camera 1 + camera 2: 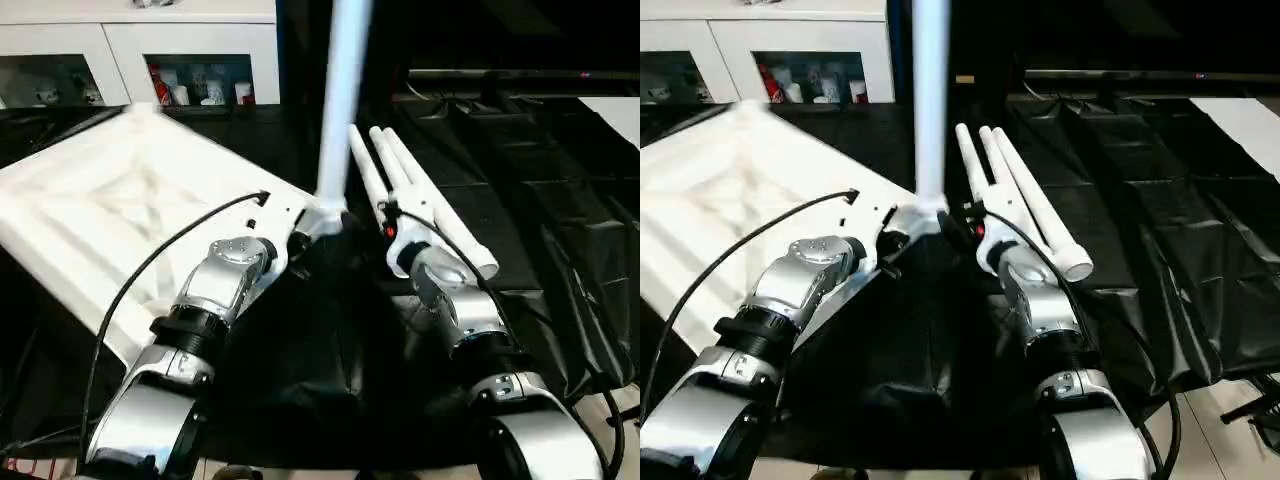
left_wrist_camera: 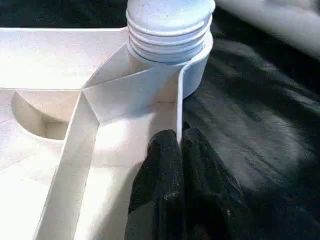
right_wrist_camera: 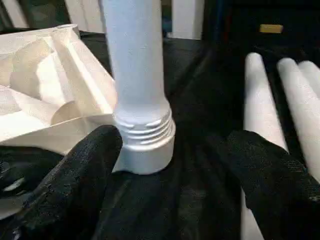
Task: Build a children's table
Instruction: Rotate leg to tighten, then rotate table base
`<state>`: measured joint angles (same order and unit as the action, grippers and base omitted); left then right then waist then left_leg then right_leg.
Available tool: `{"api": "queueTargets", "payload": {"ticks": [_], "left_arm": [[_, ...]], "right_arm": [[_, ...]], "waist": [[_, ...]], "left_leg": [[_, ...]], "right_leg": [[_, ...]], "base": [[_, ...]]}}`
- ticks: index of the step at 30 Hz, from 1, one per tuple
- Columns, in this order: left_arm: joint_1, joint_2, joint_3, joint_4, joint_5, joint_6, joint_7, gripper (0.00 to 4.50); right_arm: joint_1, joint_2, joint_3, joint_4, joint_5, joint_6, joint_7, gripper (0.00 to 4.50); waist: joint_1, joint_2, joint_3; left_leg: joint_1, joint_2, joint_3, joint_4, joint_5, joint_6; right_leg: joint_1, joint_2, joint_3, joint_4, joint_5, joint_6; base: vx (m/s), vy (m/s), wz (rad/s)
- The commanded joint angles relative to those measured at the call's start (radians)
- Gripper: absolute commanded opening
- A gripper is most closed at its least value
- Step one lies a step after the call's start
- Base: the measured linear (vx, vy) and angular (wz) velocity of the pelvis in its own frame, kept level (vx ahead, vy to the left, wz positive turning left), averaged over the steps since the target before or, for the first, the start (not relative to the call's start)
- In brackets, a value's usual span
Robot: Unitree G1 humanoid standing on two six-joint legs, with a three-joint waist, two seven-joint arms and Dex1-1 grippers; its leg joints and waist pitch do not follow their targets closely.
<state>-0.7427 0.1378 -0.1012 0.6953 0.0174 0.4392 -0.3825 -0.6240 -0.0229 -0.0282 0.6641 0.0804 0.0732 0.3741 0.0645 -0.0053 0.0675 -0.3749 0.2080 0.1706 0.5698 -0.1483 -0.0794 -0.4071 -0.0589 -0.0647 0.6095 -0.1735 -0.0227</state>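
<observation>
The children's table top [image 1: 110, 210] lies upside down on the left of a black cloth, ribbed underside up. One white leg [image 1: 340, 100] stands upright, its threaded end in the right-hand corner socket [image 3: 145, 155]. Three more legs [image 1: 420, 200] lie side by side on the cloth to the right. My left gripper [image 2: 175, 147] is shut on the top's thin rim just beside that socket. My right gripper [image 3: 172, 147] is open, one black finger [image 3: 85, 170] on each side of the standing leg's base, apart from it.
A white cabinet [image 1: 140, 60] with glass doors stands behind the table top. The black cloth [image 1: 520, 200] is creased and runs off to the right, where a white sheet [image 1: 620, 115] lies. A black cable [image 1: 150, 265] arcs over my left forearm.
</observation>
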Motion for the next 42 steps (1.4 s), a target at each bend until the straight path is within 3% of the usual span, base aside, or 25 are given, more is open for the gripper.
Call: {"api": "queueTargets", "payload": {"ticks": [1,3,5,9,11,12,13,14,15,16,17,18,20,21,23,25,26,29,30,31,34,35,36,39,42], "left_arm": [[-0.040,0.001,0.028,-0.007,0.006,-0.038,0.037,0.00],[-0.041,0.008,0.025,-0.016,0.010,-0.071,0.028,0.00],[-0.041,0.014,0.022,-0.019,0.017,-0.078,0.034,0.00],[-0.016,0.034,-0.005,-0.084,0.010,-0.123,-0.031,0.00],[-0.008,0.024,0.015,-0.094,-0.013,-0.154,-0.031,0.28],[-0.002,0.021,0.030,-0.093,-0.020,-0.193,-0.021,0.28],[0.005,0.014,0.048,-0.099,-0.039,-0.215,-0.026,0.58],[0.014,0.004,0.077,-0.107,-0.064,-0.229,-0.017,0.58],[0.016,0.011,0.075,-0.107,-0.054,-0.239,-0.002,0.62],[0.016,0.024,0.064,-0.110,-0.035,-0.254,0.004,0.62],[0.016,0.024,0.064,-0.110,-0.035,-0.254,0.004,0.65],[0.011,0.050,0.063,-0.128,-0.023,-0.250,0.007,0.94],[0.008,0.058,0.071,-0.137,-0.025,-0.240,0.009,0.94],[0.006,0.102,0.101,-0.150,-0.023,-0.207,0.027,0.94],[0.018,0.161,0.119,-0.168,0.003,-0.179,0.051,0.94],[0.032,0.186,0.138,-0.190,0.009,-0.154,0.067,0.94],[0.051,0.213,0.170,-0.223,0.017,-0.120,0.100,0.94],[0.127,0.297,0.240,-0.340,0.073,-0.005,0.179,0.94],[0.206,0.373,0.260,-0.431,0.152,0.090,0.209,0.94],[0.206,0.373,0.260,-0.431,0.152,0.090,0.209,0.94],[0.323,0.443,0.265,-0.560,0.226,0.207,0.188,0.94],[0.346,0.455,0.263,-0.585,0.240,0.232,0.179,0.94],[0.378,0.480,0.247,-0.617,0.271,0.275,0.167,0.94],[0.428,0.521,0.226,-0.657,0.300,0.339,0.135,0.94],[0.515,0.610,0.182,-0.744,0.329,0.483,0.114,0.94]], "right_arm": [[0.021,-0.006,0.021,-0.039,-0.007,0.025,0.005,3.89],[0.049,-0.014,0.046,-0.083,-0.029,0.036,0.008,3.89],[0.056,-0.018,0.054,-0.100,-0.036,0.050,0.010,3.89],[0.073,-0.024,0.067,-0.175,-0.039,0.114,0.003,3.89],[0.075,-0.013,0.061,-0.188,-0.019,0.122,0.006,3.92],[0.075,-0.003,0.070,-0.180,-0.027,0.100,-0.007,3.92],[0.079,0.009,0.071,-0.171,-0.014,0.085,0.004,3.92],[0.083,0.023,0.080,-0.143,-0.015,0.066,0.007,3.92],[0.082,0.023,0.100,-0.118,-0.047,0.061,-0.011,3.92],[0.081,0.021,0.116,-0.110,-0.064,0.059,-0.008,3.92],[0.081,0.021,0.116,-0.110,-0.064,0.059,-0.008,3.92],[0.079,0.019,0.134,-0.112,-0.073,0.073,0.010,3.92],[0.078,0.019,0.137,-0.115,-0.073,0.084,0.015,3.92],[0.063,0.023,0.126,-0.085,-0.072,0.115,-0.007,3.92],[0.049,0.021,0.126,-0.048,-0.089,0.131,-0.032,3.92],[0.048,0.019,0.129,-0.040,-0.097,0.132,-0.035,3.92],[0.046,0.017,0.129,-0.035,-0.101,0.135,-0.038,3.92],[0.040,0.009,0.136,-0.013,-0.102,0.142,-0.048,3.92],[0.036,0.007,0.144,0.001,-0.103,0.140,-0.048,3.92],[0.036,0.007,0.144,0.001,-0.103,0.140,-0.048,3.92],[0.018,0.022,0.147,0.038,-0.107,0.124,-0.054,3.92],[0.012,0.026,0.148,0.048,-0.107,0.121,-0.053,3.92],[0.002,0.034,0.148,0.064,-0.106,0.116,-0.049,3.92],[-0.018,0.049,0.150,0.095,-0.105,0.111,-0.046,3.92],[-0.060,0.069,0.162,0.157,-0.112,0.091,-0.049,3.92]], "waist": [[0.010,0.012,-0.086],[0.015,0.016,-0.085],[0.017,0.008,-0.085],[0.026,0.016,-0.087],[0.028,0.018,-0.088],[0.031,0.007,-0.089],[0.032,0.005,-0.089],[0.032,0.024,-0.091],[0.030,0.019,-0.089],[0.030,0.021,-0.087],[0.027,0.009,-0.086],[0.027,0.008,-0.083],[0.027,0.015,-0.082],[0.027,0.008,-0.082],[0.023,0.018,-0.082],[0.018,0.016,-0.082],[0.018,0.024,-0.084],[0.013,0.022,-0.084],[0.010,0.016,-0.086],[0.007,0.019,-0.084],[0.006,0.026,-0.077],[0.006,0.008,-0.076],[0.008,0.019,-0.075],[0.009,0.016,-0.071],[0.011,0.014,-0.071]], "left_leg": [[0.012,0.011,-0.004,-0.048,-0.199,0.040],[0.013,0.012,-0.004,-0.048,-0.205,0.034],[0.013,0.012,-0.004,-0.048,-0.199,0.036],[0.011,0.014,-0.005,-0.047,-0.176,0.033],[0.011,0.014,-0.005,-0.046,-0.172,0.034],[0.009,0.013,-0.003,-0.044,-0.158,0.040],[0.008,0.013,-0.003,-0.045,-0.158,0.043],[0.009,0.018,-0.004,-0.044,-0.171,0.035],[0.009,0.019,-0.005,-0.045,-0.180,0.027],[0.009,0.019,-0.006,-0.047,-0.190,0.025],[0.009,0.018,-0.005,-0.049,-0.201,0.025],[0.011,0.018,-0.004,-0.050,-0.223,0.018],[0.012,0.019,-0.006,-0.052,-0.231,0.008],[0.013,0.018,-0.005,-0.052,-0.229,0.003],[0.011,0.018,-0.008,-0.054,-0.229,-0.009],[0.014,0.018,-0.007,-0.053,-0.233,-0.023],[0.015,0.019,-0.007,-0.051,-0.230,-0.026],[0.011,0.021,-0.008,-0.051,-0.214,-0.024],[0.015,0.022,-0.005,-0.049,-0.217,-0.021],[0.008,0.021,-0.009,-0.052,-0.209,-0.019],[0.022,0.020,-0.004,-0.051,-0.263,-0.021],[0.013,0.023,-0.008,-0.055,-0.267,-0.022],[0.024,0.024,-0.006,-0.055,-0.301,-0.026],[0.026,0.022,-0.010,-0.059,-0.352,-0.039],[0.022,0.023,-0.015,-0.063,-0.370,-0.049]], "right_leg": [[0.066,-0.066,0.040,-0.067,-0.080,-0.221],[0.065,-0.068,0.041,-0.069,-0.086,-0.222],[0.066,-0.066,0.041,-0.069,-0.088,-0.219],[0.065,-0.069,0.044,-0.063,-0.059,-0.216],[0.064,-0.069,0.044,-0.060,-0.039,-0.219],[0.065,-0.070,0.044,-0.056,-0.019,-0.224],[0.064,-0.072,0.044,-0.058,-0.023,-0.225],[0.060,-0.076,0.044,-0.059,-0.019,-0.235],[0.061,-0.072,0.042,-0.056,-0.013,-0.241],[0.059,-0.070,0.041,-0.059,-0.026,-0.239],[0.060,-0.069,0.040,-0.061,-0.043,-0.232],[0.059,-0.072,0.042,-0.064,-0.100,-0.213],[0.056,-0.072,0.043,-0.064,-0.140,-0.192],[0.056,-0.072,0.044,-0.063,-0.152,-0.186],[0.053,-0.070,0.044,-0.061,-0.155,-0.177],[0.053,-0.070,0.044,-0.060,-0.144,-0.176],[0.051,-0.070,0.045,-0.058,-0.123,-0.181],[0.055,-0.068,0.043,-0.049,-0.086,-0.187],[0.052,-0.069,0.043,-0.051,-0.096,-0.185],[0.055,-0.069,0.042,-0.047,-0.099,-0.184],[0.037,-0.065,0.044,-0.065,-0.190,-0.178],[0.045,-0.071,0.044,-0.058,-0.215,-0.177],[0.031,-0.069,0.045,-0.068,-0.254,-0.168],[0.025,-0.065,0.045,-0.071,-0.287,-0.157],[0.026,-0.066,0.045,-0.064,-0.283,-0.156]], "base": [[0.000,0.000,0.00],[0.000,0.000,0.00],[0.000,0.000,0.00],[0.000,0.000,0.00],[0.000,0.000,0.00],[0.000,0.000,0.00],[0.000,0.000,0.00],[0.000,0.000,0.00],[0.000,0.000,0.00],[0.000,0.000,0.00],[0.000,0.000,0.00],[0.000,0.000,0.00],[0.000,0.000,0.00],[0.000,0.000,0.00],[0.000,0.000,0.00],[0.000,0.000,0.00],[0.000,0.000,0.00],[0.000,0.000,0.00],[0.000,0.000,0.00],[0.000,0.000,0.00],[0.000,0.000,0.00],[0.000,0.000,0.00],[0.000,0.000,0.00],[0.000,0.000,0.00],[0.000,0.000,0.00]]}}
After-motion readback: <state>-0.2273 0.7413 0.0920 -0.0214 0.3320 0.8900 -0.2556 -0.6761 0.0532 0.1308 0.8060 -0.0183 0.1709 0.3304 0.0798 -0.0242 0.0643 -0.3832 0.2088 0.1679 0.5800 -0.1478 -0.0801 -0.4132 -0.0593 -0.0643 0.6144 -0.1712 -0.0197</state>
